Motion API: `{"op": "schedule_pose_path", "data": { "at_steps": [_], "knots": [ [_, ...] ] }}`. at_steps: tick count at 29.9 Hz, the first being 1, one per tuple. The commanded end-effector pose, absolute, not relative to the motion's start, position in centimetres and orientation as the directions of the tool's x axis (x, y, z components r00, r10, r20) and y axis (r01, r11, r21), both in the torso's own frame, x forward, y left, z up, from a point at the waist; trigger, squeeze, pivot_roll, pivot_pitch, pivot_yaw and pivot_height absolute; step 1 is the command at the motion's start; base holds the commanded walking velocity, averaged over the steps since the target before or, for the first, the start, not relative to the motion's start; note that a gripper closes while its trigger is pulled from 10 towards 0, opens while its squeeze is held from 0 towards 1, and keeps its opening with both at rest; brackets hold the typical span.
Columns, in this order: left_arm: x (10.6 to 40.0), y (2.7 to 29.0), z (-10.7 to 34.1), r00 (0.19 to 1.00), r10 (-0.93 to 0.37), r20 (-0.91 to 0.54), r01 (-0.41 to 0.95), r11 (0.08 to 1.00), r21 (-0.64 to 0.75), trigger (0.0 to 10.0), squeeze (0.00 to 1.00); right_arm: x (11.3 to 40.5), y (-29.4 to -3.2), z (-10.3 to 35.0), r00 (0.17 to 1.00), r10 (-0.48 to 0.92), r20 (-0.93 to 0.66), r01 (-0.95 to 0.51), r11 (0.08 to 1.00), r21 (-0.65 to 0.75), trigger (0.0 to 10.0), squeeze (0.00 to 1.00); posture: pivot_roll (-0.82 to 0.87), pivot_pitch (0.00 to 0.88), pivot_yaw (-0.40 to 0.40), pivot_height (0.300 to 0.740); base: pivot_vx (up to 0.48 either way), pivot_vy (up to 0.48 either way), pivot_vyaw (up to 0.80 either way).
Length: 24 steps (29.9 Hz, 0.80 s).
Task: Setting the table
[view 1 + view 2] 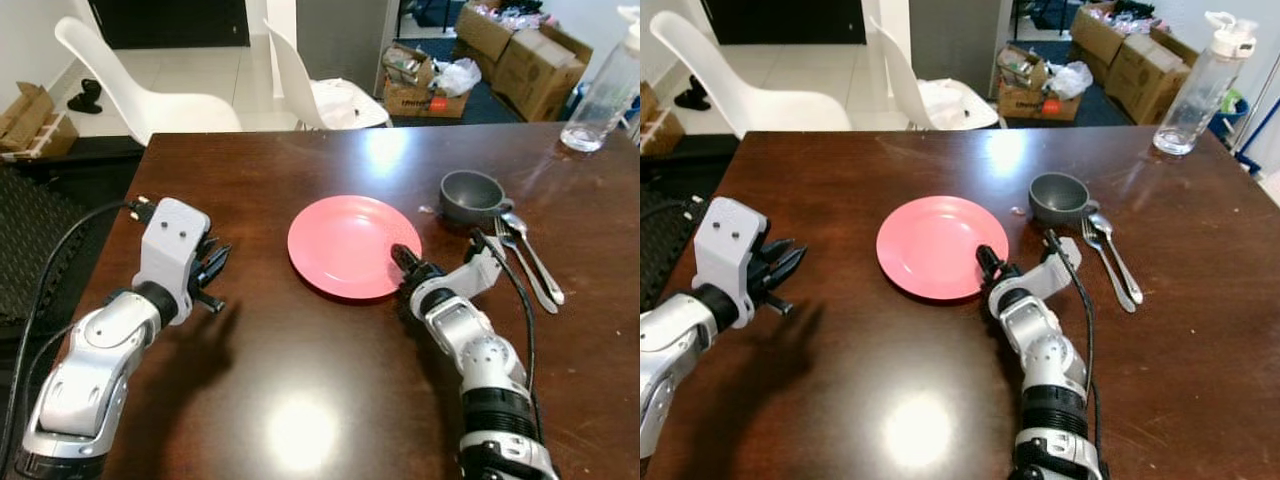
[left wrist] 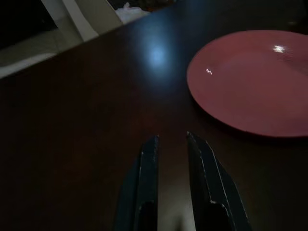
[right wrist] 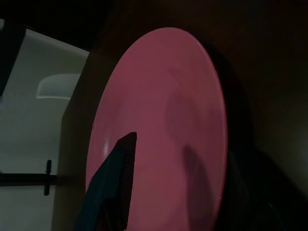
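the right gripper (image 1: pixel 402 258) reaches over the near right rim of the pink plate (image 1: pixel 345 240), one finger above the rim; whether it grips the plate i cannot tell. the left gripper (image 1: pixel 212 268) hovers over the dark wooden table (image 1: pixel 300 400) left of the plate, fingers nearly together, holding nothing. right of the plate lie a fork (image 1: pixel 520 262) and spoon (image 1: pixel 532 252), with a grey cup (image 1: pixel 470 196) just beyond. farther off stand a water bottle (image 1: pixel 603 92) and white chairs (image 1: pixel 150 85).
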State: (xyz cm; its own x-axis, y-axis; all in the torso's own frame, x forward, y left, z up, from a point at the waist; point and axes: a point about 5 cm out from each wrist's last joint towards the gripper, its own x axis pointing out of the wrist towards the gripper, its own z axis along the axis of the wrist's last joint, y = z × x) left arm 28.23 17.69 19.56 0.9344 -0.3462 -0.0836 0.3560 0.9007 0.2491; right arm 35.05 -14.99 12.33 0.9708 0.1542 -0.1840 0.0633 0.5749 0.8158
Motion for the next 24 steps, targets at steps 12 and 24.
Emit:
{"op": "schedule_pose_path", "data": {
  "at_steps": [12,24],
  "knots": [
    [27.4,17.8,19.5,0.940,-0.323,-0.115,0.342,0.908,0.241,10.0,0.00,34.7,-12.4,9.7,0.889,0.369,-0.270,0.080,0.457,0.886,0.0,0.00,0.08,0.167,0.096,0.740,0.000,0.000,0.00],
    [27.7,17.3,19.5,0.938,-0.325,-0.118,0.344,0.911,0.228,10.0,0.00,34.6,-12.8,10.3,0.898,0.389,-0.204,0.039,0.392,0.919,0.0,0.00,0.06,0.160,0.100,0.740,0.000,0.000,0.00]
  ]
}}
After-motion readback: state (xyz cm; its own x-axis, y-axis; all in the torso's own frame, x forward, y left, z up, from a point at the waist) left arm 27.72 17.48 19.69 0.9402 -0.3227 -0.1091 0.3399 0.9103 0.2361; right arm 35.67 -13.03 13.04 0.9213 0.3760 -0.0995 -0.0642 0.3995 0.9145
